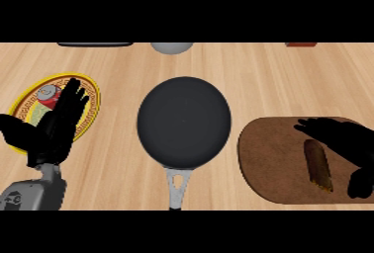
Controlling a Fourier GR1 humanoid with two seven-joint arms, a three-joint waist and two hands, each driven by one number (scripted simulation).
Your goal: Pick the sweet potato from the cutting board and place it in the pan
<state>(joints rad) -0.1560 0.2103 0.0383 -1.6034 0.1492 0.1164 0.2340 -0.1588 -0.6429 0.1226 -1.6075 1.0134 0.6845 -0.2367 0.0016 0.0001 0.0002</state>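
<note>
A brown sweet potato (pixel 318 165) lies lengthwise on the dark brown cutting board (pixel 274 158) at the right. My right hand (pixel 349 143) hovers over the board just right of the potato, fingers spread towards its far end and thumb low near its near end; it holds nothing. The black pan (pixel 184 118) sits in the middle of the counter, its grey handle (pixel 177 185) pointing towards me, and nothing lies in it. My left hand (pixel 55 131) rests open at the left, fingers up.
A yellow-rimmed plate (pixel 33 101) with a small red-and-grey object (pixel 48 93) lies at the left, partly behind my left hand. At the far edge are a dark tray (pixel 95 44), a grey round object (pixel 172 47) and a reddish item (pixel 301 44).
</note>
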